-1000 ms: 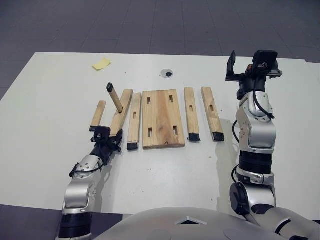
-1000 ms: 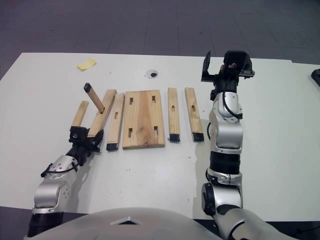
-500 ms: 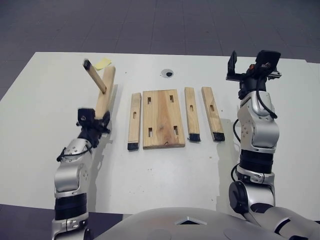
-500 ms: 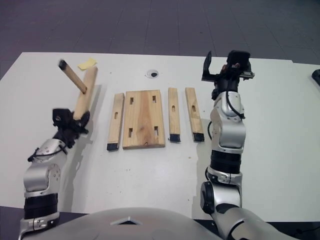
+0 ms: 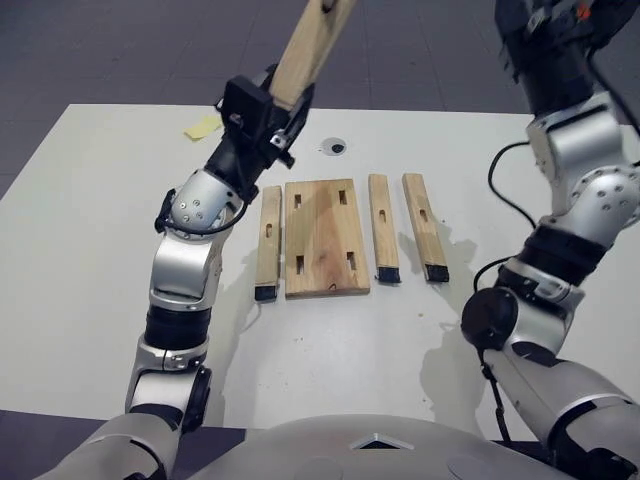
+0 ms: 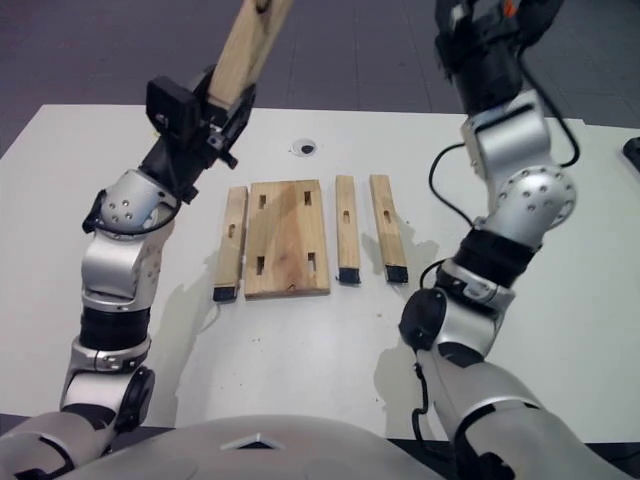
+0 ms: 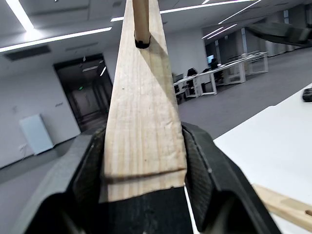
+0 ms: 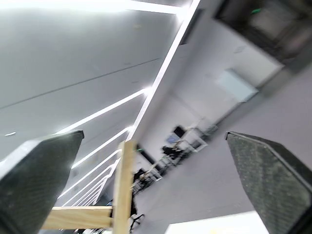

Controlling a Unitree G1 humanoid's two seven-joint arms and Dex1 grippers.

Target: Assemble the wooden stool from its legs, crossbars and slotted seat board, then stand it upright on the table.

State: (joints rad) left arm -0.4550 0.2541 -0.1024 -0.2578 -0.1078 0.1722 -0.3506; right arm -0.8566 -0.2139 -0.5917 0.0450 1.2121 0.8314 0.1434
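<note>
My left gripper point(image 5: 268, 108) is shut on the black-capped end of a wooden leg point(image 5: 312, 42), held high above the table's back left and slanting upward. A crossbar point(image 7: 141, 19) is plugged into the leg's slot point(image 7: 142, 43). The slotted seat board point(image 5: 325, 235) lies flat at the table's middle. One leg point(image 5: 268, 240) lies just left of it, and two legs point(image 5: 383, 225) point(image 5: 424, 225) lie to its right. My right gripper point(image 8: 156, 175) is raised high at the right, open and holding nothing, facing the held leg point(image 8: 123, 195).
A yellow note point(image 5: 203, 127) and a round cable hole point(image 5: 337, 147) sit near the white table's point(image 5: 90, 260) far edge. A black object point(image 6: 632, 150) lies at the table's right edge. Bare tabletop stretches in front of the parts.
My left arm has lifted the leg with its crossbar off the table and swung it high and rightward. My right arm has risen as well.
</note>
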